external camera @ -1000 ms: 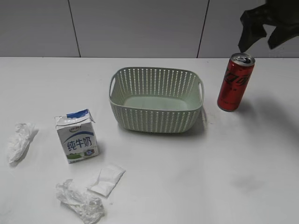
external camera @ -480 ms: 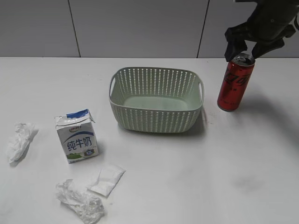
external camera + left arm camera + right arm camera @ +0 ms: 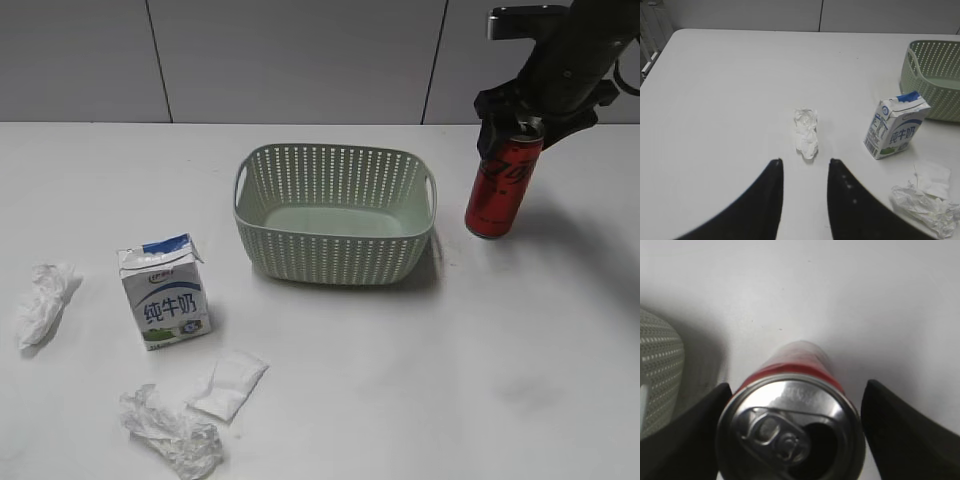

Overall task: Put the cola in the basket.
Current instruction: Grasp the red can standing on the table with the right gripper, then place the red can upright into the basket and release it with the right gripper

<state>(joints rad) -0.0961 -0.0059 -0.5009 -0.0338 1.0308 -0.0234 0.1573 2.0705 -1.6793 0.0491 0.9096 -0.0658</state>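
A white-and-blue milk carton [image 3: 166, 291] with Chinese lettering stands upright on the white bench [image 3: 400, 380], its top slightly opened. A crumpled white tissue [image 3: 44, 303] lies well to the carton's left, near the bench edge. In front of the carton, a flat folded white paper packet [image 3: 231, 384] touches another crumpled wad of tissue [image 3: 172, 431]. Behind the bench runs a grey panelled wall [image 3: 300, 60] with dark vertical seams.

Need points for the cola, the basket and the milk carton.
cola [image 3: 503, 190], exterior view, on the red side wall.
basket [image 3: 335, 258], exterior view, on the perforated front wall.
milk carton [image 3: 170, 305], exterior view, on the printed front face.
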